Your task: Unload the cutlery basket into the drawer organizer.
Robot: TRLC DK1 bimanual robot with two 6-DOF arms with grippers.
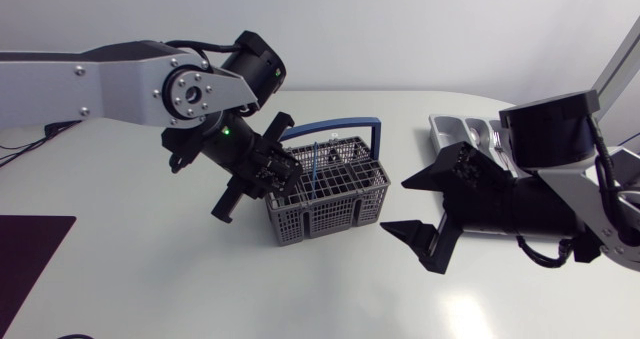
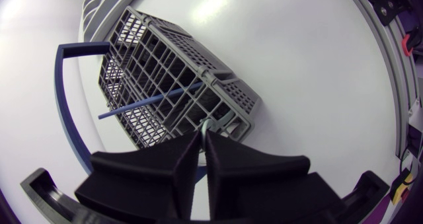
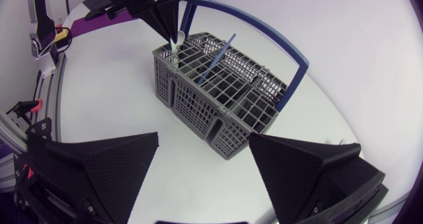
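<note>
Because the right arm lies across it in the head view, the drawer organizer (image 1: 462, 131) shows only as a pale grey corner toward the table's (image 1: 150, 279) far right, but several of its compartments can be made out. The left gripper (image 1: 283, 171) sits over the left end of the cutlery basket (image 1: 335, 207), but its fingertips are lost against the dark mesh. The basket is a grey plastic grid with a blue hoop handle (image 1: 345, 124). It stands upright near the middle of the table, close to the organizer. A thin blue utensil (image 1: 314, 174) leans inside it. The right gripper (image 1: 425, 211) hangs beside the basket's right end, fingers spread wide with nothing between them.

In the left wrist view, the left gripper's fingers are pressed nearly together on a pale utensil (image 2: 207, 125). Only a sliver of it shows, so its kind cannot be told. It rises from a corner compartment of the basket, and the blue utensil lies slanted across the grid. The organizer is cut off beyond the basket.

In the right wrist view, the right gripper's two fingers stand far apart, with the basket ahead of them and untouched. At its far corner the left gripper pinches the pale utensil from two sides. The utensil's lower part is hidden in the compartment.
</note>
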